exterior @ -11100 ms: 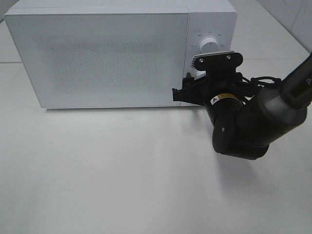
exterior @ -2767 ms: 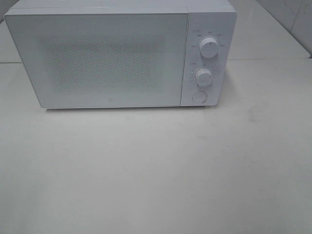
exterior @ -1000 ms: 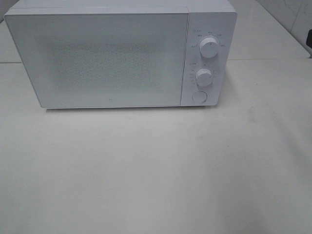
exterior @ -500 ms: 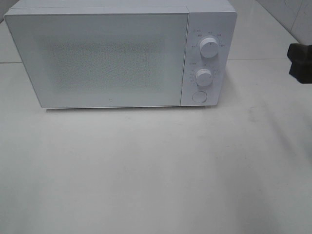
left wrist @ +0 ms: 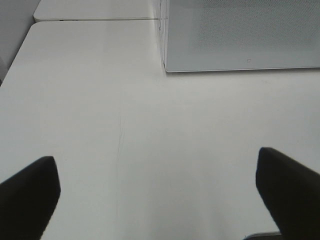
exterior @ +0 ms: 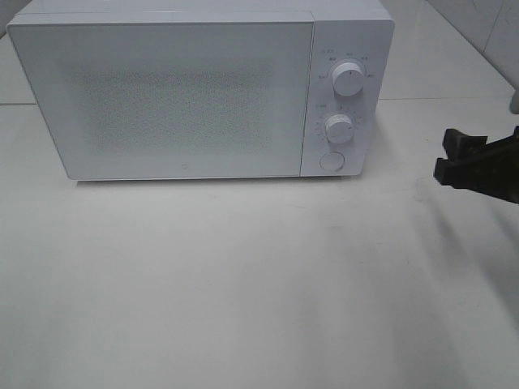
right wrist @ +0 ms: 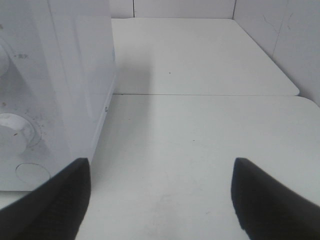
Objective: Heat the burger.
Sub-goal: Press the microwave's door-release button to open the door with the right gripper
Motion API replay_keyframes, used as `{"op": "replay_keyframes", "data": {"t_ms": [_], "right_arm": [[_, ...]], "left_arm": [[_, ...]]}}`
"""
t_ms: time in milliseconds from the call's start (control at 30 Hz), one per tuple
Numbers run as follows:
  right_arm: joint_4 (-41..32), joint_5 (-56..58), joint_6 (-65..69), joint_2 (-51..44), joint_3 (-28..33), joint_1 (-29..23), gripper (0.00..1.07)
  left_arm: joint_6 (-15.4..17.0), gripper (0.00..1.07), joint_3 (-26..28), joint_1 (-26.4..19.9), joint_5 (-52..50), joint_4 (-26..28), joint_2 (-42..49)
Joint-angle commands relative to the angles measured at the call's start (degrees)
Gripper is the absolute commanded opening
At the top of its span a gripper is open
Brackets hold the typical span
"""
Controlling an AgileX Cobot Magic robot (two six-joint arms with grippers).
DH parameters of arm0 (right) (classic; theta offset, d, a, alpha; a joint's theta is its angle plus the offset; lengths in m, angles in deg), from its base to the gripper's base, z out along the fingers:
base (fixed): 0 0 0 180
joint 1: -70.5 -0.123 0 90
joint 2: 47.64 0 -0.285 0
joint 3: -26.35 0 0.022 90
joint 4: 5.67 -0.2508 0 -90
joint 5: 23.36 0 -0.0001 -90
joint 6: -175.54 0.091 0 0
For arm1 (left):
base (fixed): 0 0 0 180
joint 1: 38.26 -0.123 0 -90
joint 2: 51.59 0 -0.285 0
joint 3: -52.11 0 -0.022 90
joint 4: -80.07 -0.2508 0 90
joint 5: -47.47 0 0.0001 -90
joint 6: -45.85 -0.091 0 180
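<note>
A white microwave (exterior: 178,97), door shut, stands on a white table (exterior: 243,284).

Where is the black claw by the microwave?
In the high view, the right claw is at the far right edge, above the white table, open, to the right of the microwave and apart from it.

No legible text found. The microwave (exterior: 357,24) carries fine grey print ringed around its upper dial (exterior: 347,81) and its lower dial (exterior: 338,129), all too small to read (the right wrist view shows print beside a dial, but blurred). A small mark (exterior: 180,170) sits near the lower edge of the door (exterior: 162,97); it cannot be made out in the exterior or the left wrist view.
</note>
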Motion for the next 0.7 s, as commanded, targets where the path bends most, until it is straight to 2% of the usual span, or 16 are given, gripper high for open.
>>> {"op": "replay_keyframes", "data": {"t_ms": [33,133,200,233,300,333,400,700], "right_arm": [[-7.2,-6.6,-3.0,4.6,0.2,-7.2,0.75],[-9.9,-8.7,-2.9,6.1,0.2,-9.7,0.75],[-14.1,-10.4,-2.9,8.2,-0.2,-14.2,0.75],[-14.1,-10.4,-2.9,8.2,-0.2,-14.2,0.75],[-17.7,-11.1,-3.2,9.8,-1.4,-18.6,0.75],[-17.7,-11.1,-3.2,9.8,-1.4,-18.6,0.75],[-20.3,-11.6,-3.2,11.4,-2.9,-22.2,0.75],[-22.2,-11.6,-3.3,17.4,-8.1,-28.0,0.75]], "left_arm": [[0.5,1.0,-0.1,-0.2,0.1,-0.2,0.3],[0.5,1.0,-0.1,-0.2,0.1,-0.2,0.3],[0.5,1.0,-0.1,-0.2,0.1,-0.2,0.3],[0.5,1.0,-0.1,-0.2,0.1,-0.2,0.3],[0.5,1.0,-0.1,-0.2,0.1,-0.2,0.3],[0.5,1.0,-0.1,-0.2,0.1,-0.2,0.3],[0.5,1.0,-0.1,-0.2,0.1,-0.2,0.3],[0.5,1.0,-0.1,-0.2,0.1,-0.2,0.3]]}}
